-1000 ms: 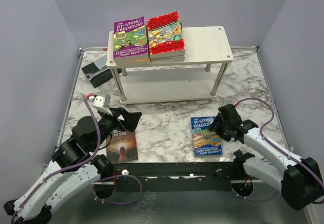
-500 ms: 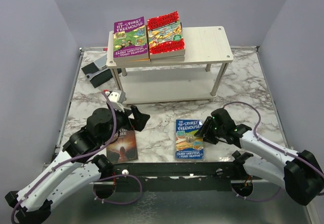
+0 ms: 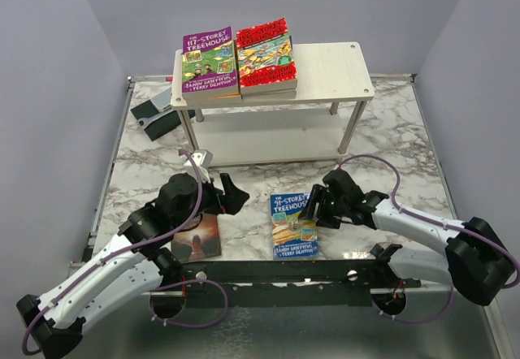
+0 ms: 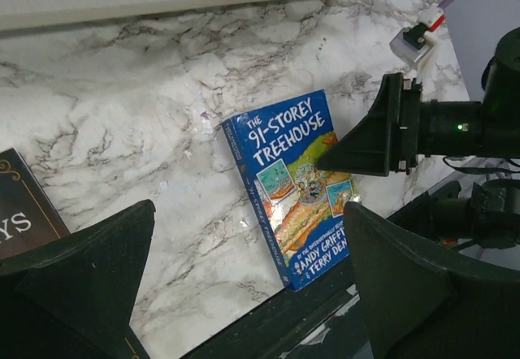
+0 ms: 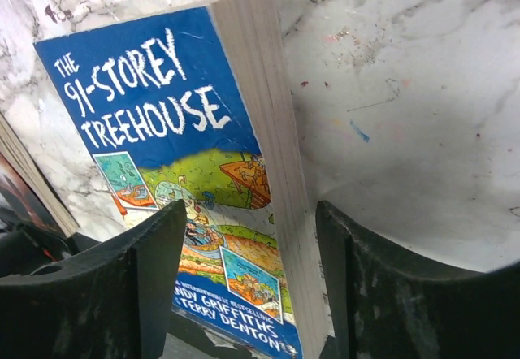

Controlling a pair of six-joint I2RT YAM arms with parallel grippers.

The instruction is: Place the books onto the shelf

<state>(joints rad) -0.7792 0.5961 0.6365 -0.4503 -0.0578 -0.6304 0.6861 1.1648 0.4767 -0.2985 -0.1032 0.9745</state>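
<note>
Lying flat on the marble table, the blue book sits directly under the right gripper. In the right wrist view its page edge runs up between the two fingers: one finger hangs over the cover, the other over bare marble. The jaws stand apart and do not clamp the book. Whether a fingertip touches the cover cannot be confirmed.

The left gripper is spread wide and holds nothing. The blue book lies ahead of it, with the right gripper beyond the book.

A dark book lies under the left arm, so only its near part shows. The left wrist view cuts it off at the frame edge.

The shelf stands well beyond both grippers. A purple book and a red book lie side by side on the left end of its top board. Each rests on further books whose covers are hidden. A grey-black device lies left of the shelf, partly behind a leg.

The table is white marble with grey veins. Plain lavender-grey walls close it on three sides. A black rail runs along the near edge.
</note>
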